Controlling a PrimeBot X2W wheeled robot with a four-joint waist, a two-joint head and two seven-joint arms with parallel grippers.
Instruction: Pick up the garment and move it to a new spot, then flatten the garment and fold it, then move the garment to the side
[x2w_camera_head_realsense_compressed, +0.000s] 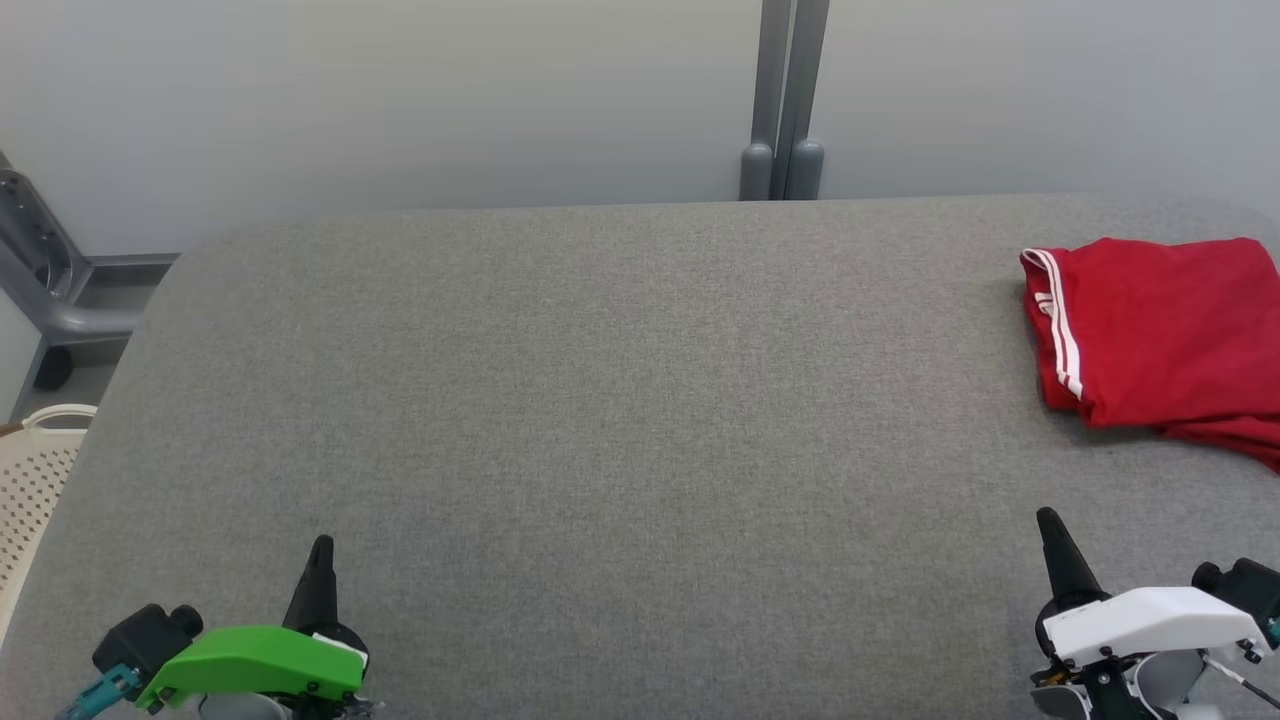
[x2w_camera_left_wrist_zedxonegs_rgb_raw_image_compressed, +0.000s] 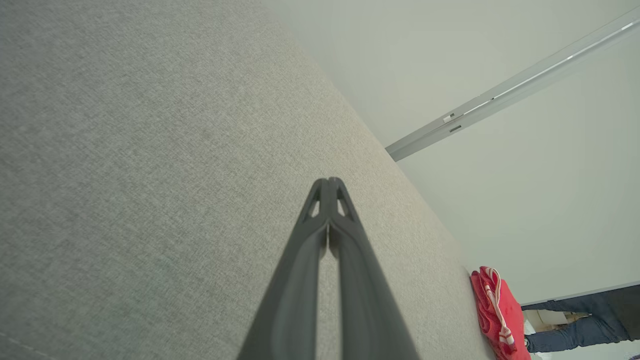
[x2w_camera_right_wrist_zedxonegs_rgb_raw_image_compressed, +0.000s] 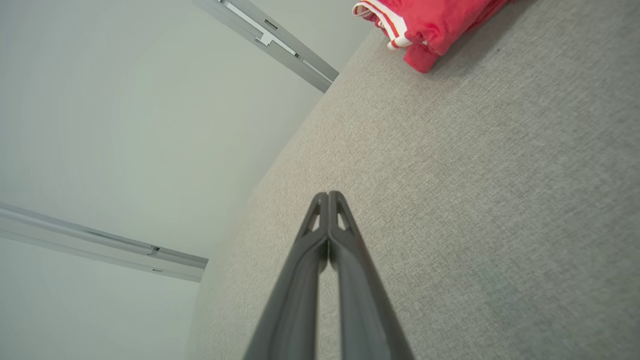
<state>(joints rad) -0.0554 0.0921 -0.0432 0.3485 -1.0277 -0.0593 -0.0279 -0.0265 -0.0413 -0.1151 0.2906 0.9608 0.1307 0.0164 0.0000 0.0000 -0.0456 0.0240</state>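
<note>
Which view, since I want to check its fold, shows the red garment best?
Head view: the red garment lies folded, nearly whole. Left wrist view shows it small, edge-on; right wrist view crops it.

The table (x2w_camera_head_realsense_compressed: 600, 400) wears rough, matt grey woven cloth. The garment (x2w_camera_head_realsense_compressed: 1160, 330) is soft red fabric. The left gripper (x2w_camera_head_realsense_compressed: 320, 550) is matt dark plastic under a smooth green plastic shell.

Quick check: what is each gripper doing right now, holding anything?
Left gripper: closed, holding nothing.
Right gripper: closed, holding nothing; the red garment lies apart from it.
</note>
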